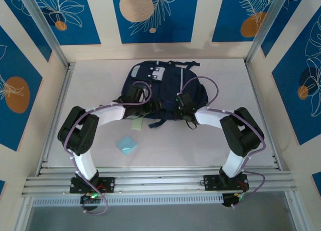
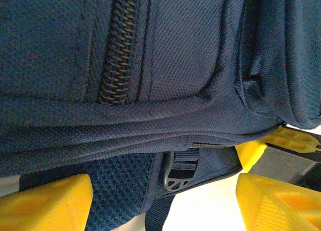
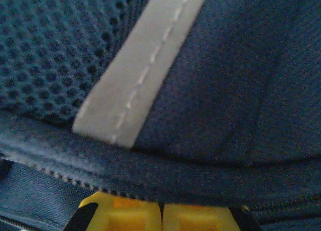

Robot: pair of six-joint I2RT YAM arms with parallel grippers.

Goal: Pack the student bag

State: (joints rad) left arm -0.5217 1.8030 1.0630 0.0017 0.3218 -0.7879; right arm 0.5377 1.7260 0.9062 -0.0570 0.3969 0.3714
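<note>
Your navy woven backpack (image 1: 166,90) flat on white tabletop (image 1: 95,85), coarse zipper (image 2: 118,50), grey stitched stripe (image 3: 143,65), left jaws spread, right jaws clenched.

White table (image 1: 100,80), student bag (image 1: 165,88), pale note (image 1: 136,124), light-blue square (image 1: 127,143)

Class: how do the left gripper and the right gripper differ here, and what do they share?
The left gripper stands open, its fingers wide apart; the right gripper is shut, its fingers together. The left gripper is at the left side of the student bag, the right gripper at its right side. Both have yellow fingers, close against navy fabric.
</note>
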